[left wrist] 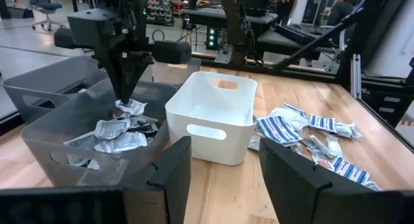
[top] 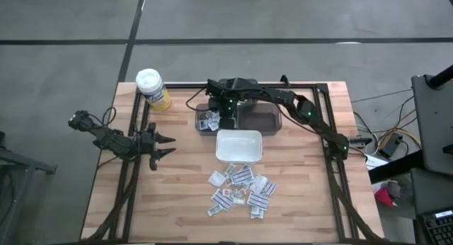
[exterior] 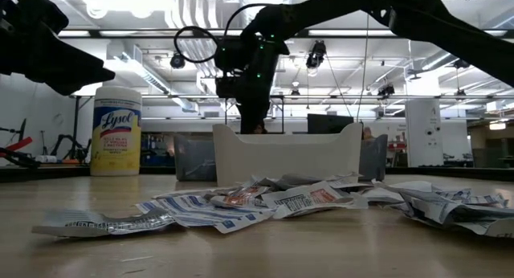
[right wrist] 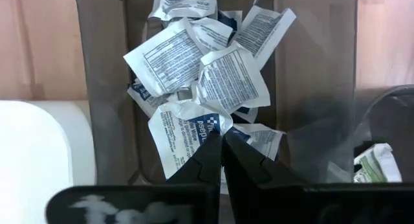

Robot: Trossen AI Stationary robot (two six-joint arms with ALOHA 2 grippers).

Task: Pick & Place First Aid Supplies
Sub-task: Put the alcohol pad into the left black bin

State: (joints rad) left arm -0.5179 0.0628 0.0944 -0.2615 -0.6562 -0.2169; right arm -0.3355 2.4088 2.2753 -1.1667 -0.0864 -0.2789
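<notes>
Several first aid packets (top: pixel 241 188) lie loose on the table's near side, in front of the white dish (top: pixel 239 147). More packets (right wrist: pixel 207 62) lie in a small grey bin (top: pixel 207 120) beyond the dish. My right gripper (right wrist: pixel 223 140) points down into that bin, shut on one white packet with blue print (right wrist: pixel 191 130). In the left wrist view the right gripper (left wrist: pixel 124 98) shows with the packet (left wrist: pixel 131 107) at its tips. My left gripper (top: pixel 170 146) waits open at the table's left, with nothing between its fingers (left wrist: pixel 174 166). My right gripper pinches the packet by one crumpled edge (right wrist: pixel 217 123) between its two fingertips. The fingers come from above, pointing steeply down into the bin. The packet hangs at the tips just over the other packets; whether it touches them, I cannot tell.
A larger dark grey bin (top: pixel 258 117) stands beside the small one on its right. A yellow canister with a white lid (top: pixel 152 89) stands at the far left corner. Bare wood lies at the table's near left (top: pixel 163 202).
</notes>
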